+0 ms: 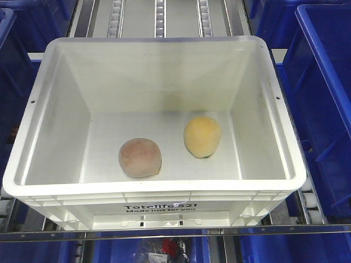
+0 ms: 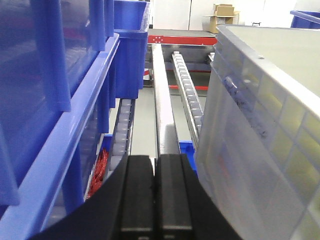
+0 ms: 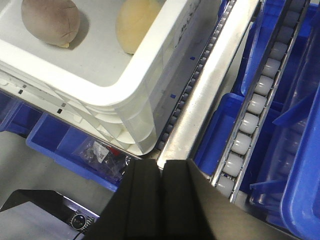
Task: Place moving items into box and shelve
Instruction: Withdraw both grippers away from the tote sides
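Note:
The white box point(image 1: 154, 186) sits on the roller shelf, filling the front view. On its floor lie the dusty pink ball point(image 1: 140, 157) at left and the yellow-orange ball point(image 1: 202, 136) to its right, apart from each other. The right wrist view looks down on the box's near right corner point(image 3: 135, 125), with the pink ball point(image 3: 50, 21) and yellow ball point(image 3: 137, 22) inside. My right gripper point(image 3: 161, 165) is shut and empty, just off that corner. My left gripper point(image 2: 155, 160) is shut and empty, low beside the box's left wall point(image 2: 260, 130). Neither gripper shows in the front view.
Blue plastic bins point(image 1: 323, 98) flank the box on both sides and stand below the shelf point(image 3: 65, 145). Roller tracks point(image 3: 255, 105) and metal rails point(image 2: 162, 110) run along the shelf. A stack of blue bins point(image 2: 55, 100) stands close on the left gripper's left.

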Controlling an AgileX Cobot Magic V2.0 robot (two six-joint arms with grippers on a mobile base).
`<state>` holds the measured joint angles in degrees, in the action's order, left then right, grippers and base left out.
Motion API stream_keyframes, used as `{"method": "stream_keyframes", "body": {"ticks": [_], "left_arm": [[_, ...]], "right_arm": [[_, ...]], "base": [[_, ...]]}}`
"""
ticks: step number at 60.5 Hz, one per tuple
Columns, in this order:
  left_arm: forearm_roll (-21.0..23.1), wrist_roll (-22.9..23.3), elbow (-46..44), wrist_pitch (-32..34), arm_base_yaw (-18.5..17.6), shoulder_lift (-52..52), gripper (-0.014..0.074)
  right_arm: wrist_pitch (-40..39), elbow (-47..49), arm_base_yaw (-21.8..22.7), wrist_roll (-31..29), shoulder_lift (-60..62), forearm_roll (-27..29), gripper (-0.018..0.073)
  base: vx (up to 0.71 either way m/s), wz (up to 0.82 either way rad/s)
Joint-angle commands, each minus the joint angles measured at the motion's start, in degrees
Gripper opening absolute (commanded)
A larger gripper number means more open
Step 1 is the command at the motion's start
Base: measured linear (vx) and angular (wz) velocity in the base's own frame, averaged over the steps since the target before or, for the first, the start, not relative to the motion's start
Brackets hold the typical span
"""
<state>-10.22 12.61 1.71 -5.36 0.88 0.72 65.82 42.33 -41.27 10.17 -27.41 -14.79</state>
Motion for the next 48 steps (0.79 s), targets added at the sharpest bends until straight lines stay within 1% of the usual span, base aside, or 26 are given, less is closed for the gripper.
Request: {"method": "stream_keyframes", "body": {"ticks": [1,5,8,11,15,19,22,25,28,37,38,42,45,48], "left_arm": [[-0.1,0.2,1.2,4.7,-0.1,0.8,-0.0013],[-0.1,0.2,1.2,4.7,-0.1,0.8,-0.0013],[-0.1,0.2,1.2,4.7,-0.1,0.8,-0.0013],[-0.1,0.2,1.2,4.7,-0.1,0.8,-0.0013],[-0.1,0.2,1.2,4.7,-0.1,0.8,-0.0013],[-0.1,0.2,1.2,4.7,-0.1,0.8,-0.0013],[-0.1,0.2,1.2,4.7,-0.1,0.8,-0.0013],[-0.1,0.2,1.2,4.7,-0.1,0.8,-0.0013],[-0.1,0.2,1.2,4.7,-0.1,0.8,-0.0013],[-0.1,0.2,1.2,4.7,-0.1,0.8,-0.0013],[-0.1,0.2,1.2,4.7,-0.1,0.8,-0.0013],[-0.1,0.2,1.2,4.7,-0.1,0.8,-0.0013],[-0.1,0.2,1.2,4.7,-0.1,0.8,-0.0013],[-0.1,0.2,1.2,4.7,-0.1,0.8,-0.0013]], "right_arm": [[-3.3,1.4,-0.1,-0.5,-0.4,-1.2,-0.0015],[-3.3,1.4,0.2,-0.9,-0.2,-1.2,-0.0015],[-4.5,1.4,1.9,-2.6,0.4,-1.0,-0.0015],[-7.1,1.4,4.5,-5.7,1.3,0.8,-0.0015],[-11.1,1.4,8.7,-11.7,2.8,4.1,-0.0015],[-14.5,1.4,12.7,-15.5,4.3,6.6,-0.0015],[-16.6,1.4,15.9,-16.2,5.5,8.0,-0.0015],[-18.8,0.8,18.6,-15.8,6.3,8.2,-0.0015],[-22.8,-1.2,21.5,-15.8,7.4,7.9,-0.0015],[-43.3,-15.5,30.0,-15.5,13.0,7.9,-0.0015],[-46.2,-16.8,31.0,-15.4,13.9,8.3,-0.0015],[-53.6,-23.2,34.1,-14.9,17.1,10.6,-0.0015],[-57.4,-26.7,36.2,-14.3,19.4,12.8,-0.0015],[-59.5,-30.1,37.9,-14.2,21.1,14.5,-0.0015]], "base": [[0.0,0.0],[0.0,0.0],[0.0,0.0],[0.0,0.0],[0.0,0.0],[0.0,0.0],[0.0,0.0],[0.0,0.0],[0.0,0.0],[0.0,0.0],[0.0,0.0],[0.0,0.0],[0.0,0.0],[0.0,0.0]]}}
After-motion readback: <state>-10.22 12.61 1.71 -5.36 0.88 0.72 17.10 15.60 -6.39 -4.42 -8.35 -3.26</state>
